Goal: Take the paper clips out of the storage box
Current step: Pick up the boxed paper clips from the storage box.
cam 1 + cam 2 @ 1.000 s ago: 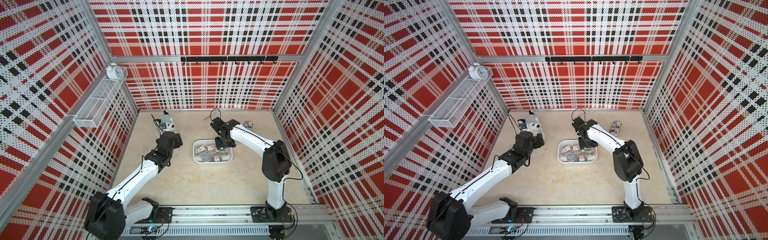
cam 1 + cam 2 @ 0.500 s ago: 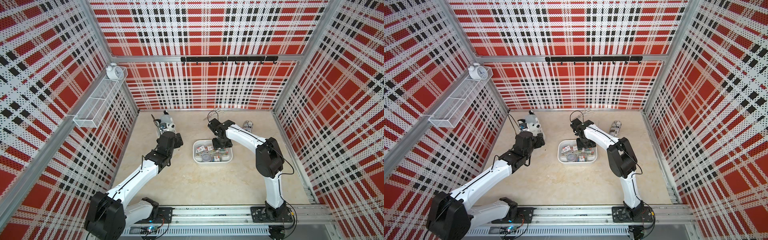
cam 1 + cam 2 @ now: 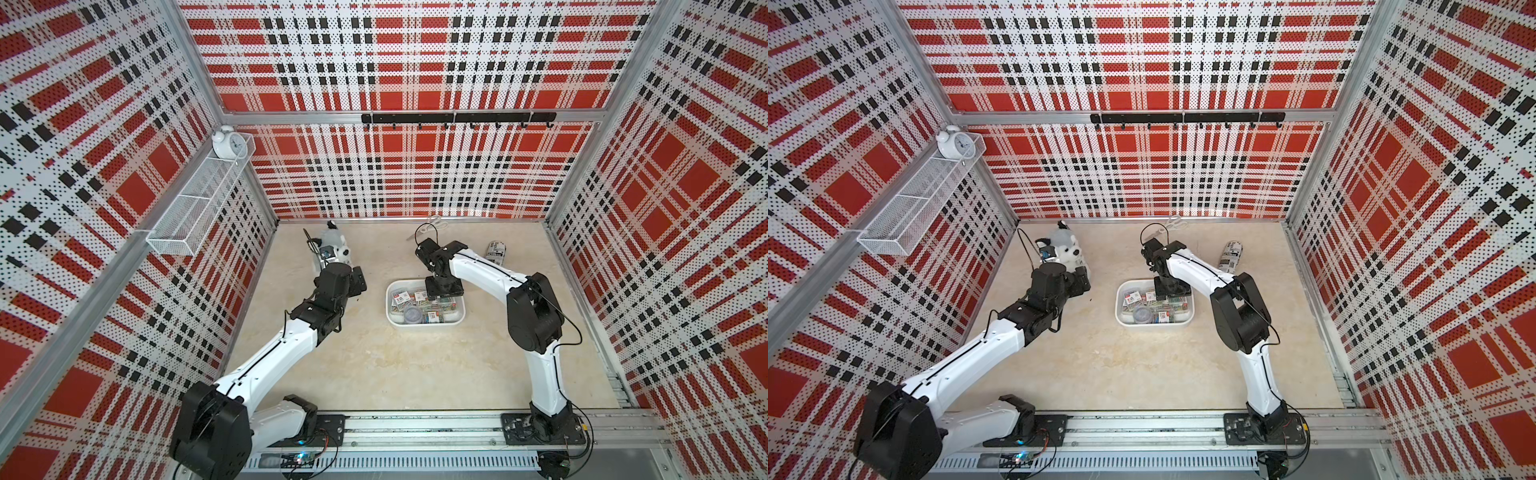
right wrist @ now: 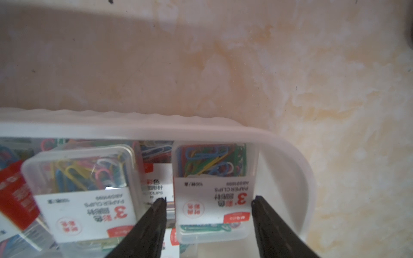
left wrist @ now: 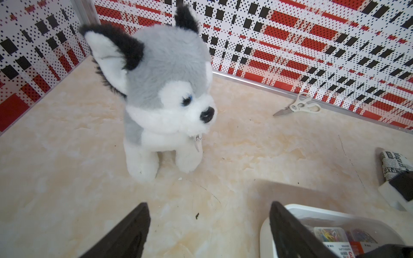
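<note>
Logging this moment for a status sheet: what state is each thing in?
White plastic storage box: upright, holding the cases.
Clear rectangular paper clip cases: closed, inside the box.
Round clear tub: inside the box.
Right hand: straddling one case, grip unclear.
Left hand: open, empty.
Grey plush husky: standing upright.
White-handled scissors: closed, lying flat.
Newsprint-patterned cylinder: on its side.
White alarm clock: sitting in the wire basket.

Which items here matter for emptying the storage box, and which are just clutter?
Job:
- storage box
- rectangular paper clip cases
- round clear tub

Lying about:
- plush husky
- scissors
- newsprint-patterned cylinder
- alarm clock
- wire-mesh basket
- hook rail
</note>
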Robot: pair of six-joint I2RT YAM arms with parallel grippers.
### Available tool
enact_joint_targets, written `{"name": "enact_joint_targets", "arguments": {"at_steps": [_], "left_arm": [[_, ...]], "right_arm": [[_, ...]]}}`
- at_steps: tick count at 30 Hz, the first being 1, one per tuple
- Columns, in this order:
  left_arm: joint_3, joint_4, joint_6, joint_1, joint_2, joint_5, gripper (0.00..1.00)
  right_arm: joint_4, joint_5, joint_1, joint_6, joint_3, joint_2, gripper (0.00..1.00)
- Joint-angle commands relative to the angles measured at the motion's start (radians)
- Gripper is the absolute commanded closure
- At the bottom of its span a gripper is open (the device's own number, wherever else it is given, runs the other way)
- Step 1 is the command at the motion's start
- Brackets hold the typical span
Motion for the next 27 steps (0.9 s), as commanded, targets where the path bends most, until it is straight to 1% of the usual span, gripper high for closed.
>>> {"name": "enact_joint_targets", "arguments": {"at_steps": [1,7,15,18,22,24,27], "left_arm": [[-0.011,0.024,0.014,0.005,0.002,0.011,0.14],[-0.01,0.024,0.014,0.005,0.003,0.014,0.14],[-0.009,0.024,0.016,0.005,-0.001,0.017,0.14],[-0.009,0.023,0.017,0.005,-0.002,0.016,0.15],[0.003,0.016,0.018,0.015,-0.005,0.021,0.14],[0.001,0.016,0.015,0.018,-0.013,0.025,0.14],[-0.003,0.016,0.012,0.016,-0.028,0.026,0.14]], "right_arm": [[0.018,0.006,-0.01,0.012,0.005,0.021,0.36],[0.026,0.0,-0.015,0.01,-0.004,0.029,0.42],[0.019,-0.008,-0.016,0.009,0.004,0.018,0.57],[0.001,-0.006,-0.015,0.007,0.026,-0.005,0.59],[-0.087,0.011,-0.014,0.003,0.131,-0.053,0.6],[-0.122,0.012,-0.014,0.0,0.167,-0.092,0.6],[-0.162,0.002,-0.008,0.011,0.167,-0.172,0.59]]}}
